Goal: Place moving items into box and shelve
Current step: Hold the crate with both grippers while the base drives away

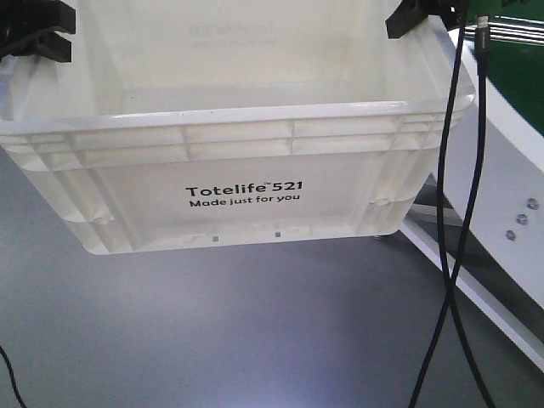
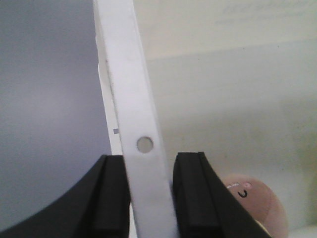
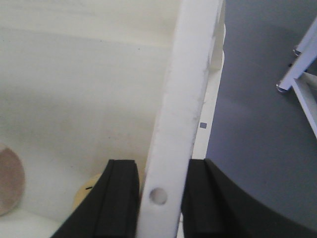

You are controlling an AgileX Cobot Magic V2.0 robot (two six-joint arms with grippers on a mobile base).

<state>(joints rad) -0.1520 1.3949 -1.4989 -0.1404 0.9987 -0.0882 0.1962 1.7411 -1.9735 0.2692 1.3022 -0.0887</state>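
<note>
The white ribbed box (image 1: 246, 170), printed "Totelife 521", hangs tilted above the grey floor. My left gripper (image 2: 151, 163) is shut on its left rim (image 2: 126, 84), one black pad on each side of the wall. My right gripper (image 3: 161, 168) is shut on the right rim (image 3: 185, 89) the same way. In the front view the left gripper (image 1: 34, 30) and the right gripper (image 1: 416, 17) show as black shapes at the box's top corners. Inside lie the moving items: the mauve-brown plush (image 2: 257, 203), also at the edge of the right wrist view (image 3: 10, 183), and the yellow plush (image 3: 86, 191), mostly hidden behind a finger.
A white shelf frame (image 1: 510, 195) stands close to the box's right side, its foot (image 3: 285, 87) on the grey floor (image 1: 255, 323). Black cables (image 1: 450, 238) hang down in front of the frame. A green surface (image 1: 518, 51) lies at the top right.
</note>
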